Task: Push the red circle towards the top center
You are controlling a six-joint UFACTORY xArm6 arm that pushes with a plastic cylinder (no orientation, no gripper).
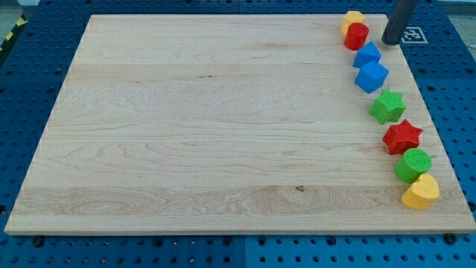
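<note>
The red circle (356,36) stands near the board's top right corner, touching a yellow block (352,20) just above it. My tip (390,42) is to the right of the red circle, a short gap away, near the board's right edge. Below the red circle a column of blocks runs down the right edge: a blue block (367,54), a blue cube (372,77), a green star (388,107), a red star (402,136), a green circle (413,164) and a yellow heart (421,193).
The wooden board (223,126) lies on a blue perforated table (454,89). A black and white marker tag (413,35) sits on the table just right of my rod.
</note>
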